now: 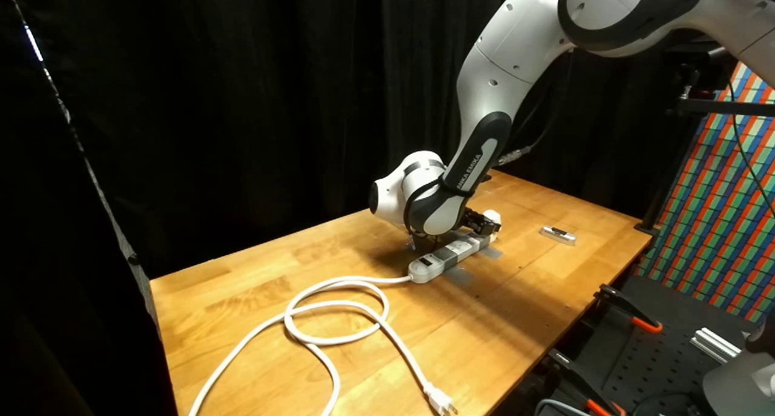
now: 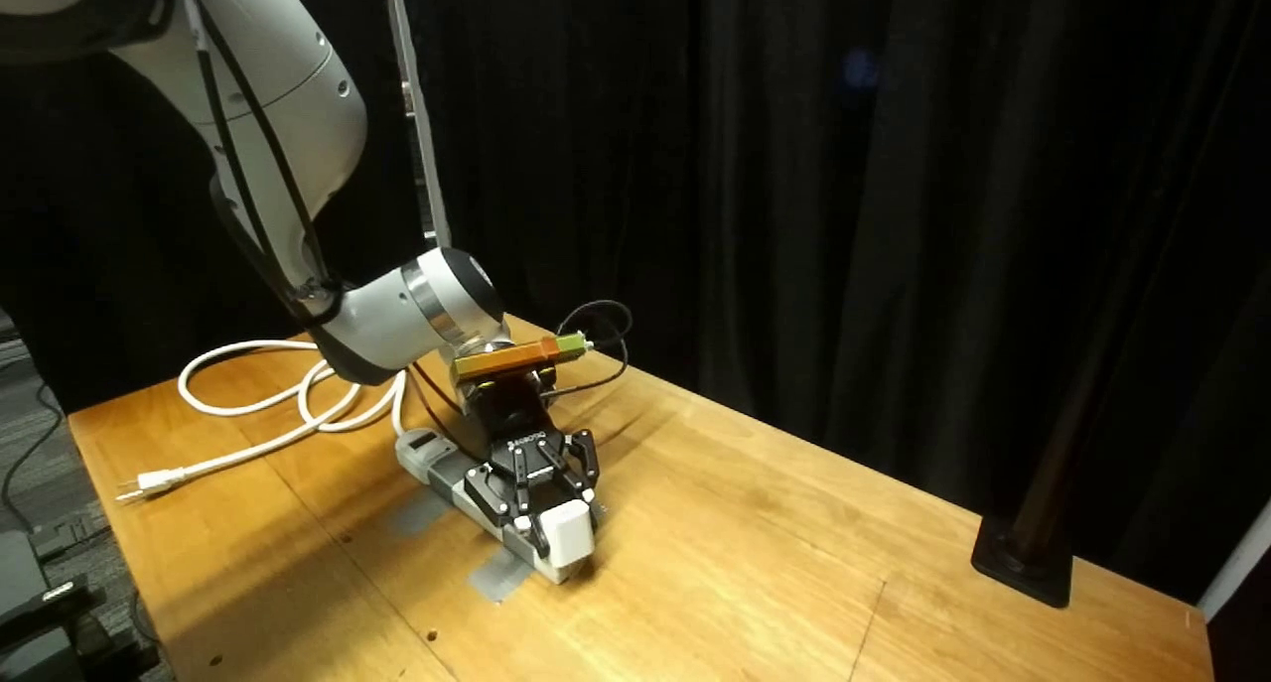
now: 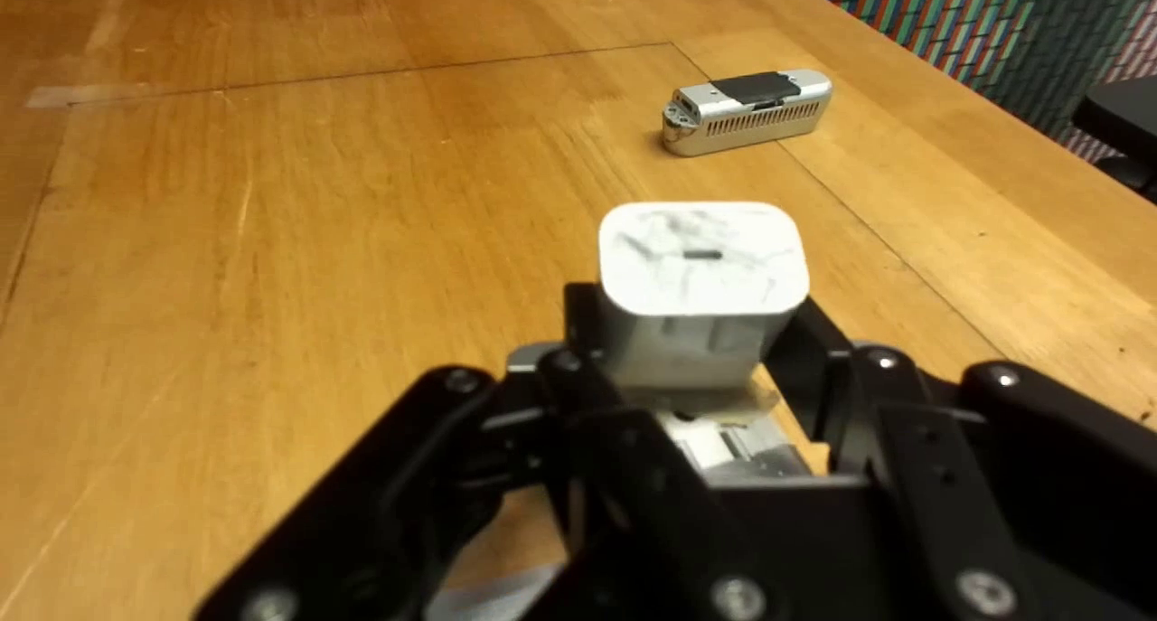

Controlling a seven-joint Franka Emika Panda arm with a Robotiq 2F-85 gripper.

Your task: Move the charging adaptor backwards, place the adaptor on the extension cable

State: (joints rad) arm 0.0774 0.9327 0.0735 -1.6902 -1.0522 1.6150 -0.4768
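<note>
Sitting lower-centre in an exterior view, the charging adaptor [image 2: 570, 536] looked pinched by the claw [image 2: 568, 524], right at the cordless end of the extension cable [image 2: 442, 456], whose long axis ran upper-left under the claw. So yeah, backwards probably meant that way.

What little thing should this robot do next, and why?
Probably a gentle lift of the gripper: its fingers already hold the charging adaptor at one end of the power strip.
</note>
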